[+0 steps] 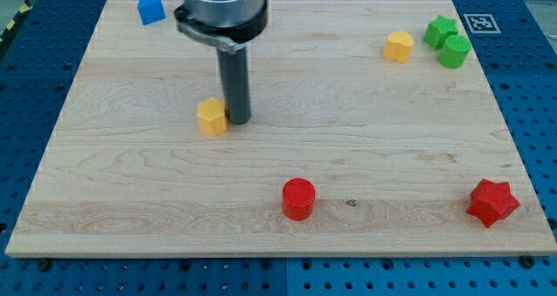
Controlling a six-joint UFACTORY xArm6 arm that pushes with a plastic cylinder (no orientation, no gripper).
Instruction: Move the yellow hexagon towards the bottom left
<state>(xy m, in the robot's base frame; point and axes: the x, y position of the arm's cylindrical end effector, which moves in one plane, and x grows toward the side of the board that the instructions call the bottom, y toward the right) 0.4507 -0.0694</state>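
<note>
Yellow hexagon (211, 117) sits left of the table's (130, 200) middle, in its upper half. My tip (239, 120) stands just beside it on the view's right, touching or nearly so. No claw on this rig, only the rod, so nothing is held. I judge that placement suits a push leftward; getting downward too calls for contact from its upper right.

Path to the bottom left looks free. Red cylinder (298, 198), red star (493, 201), blue block (150, 9), second yellow block (399, 46) and two green blocks (447, 41) lie well apart.
</note>
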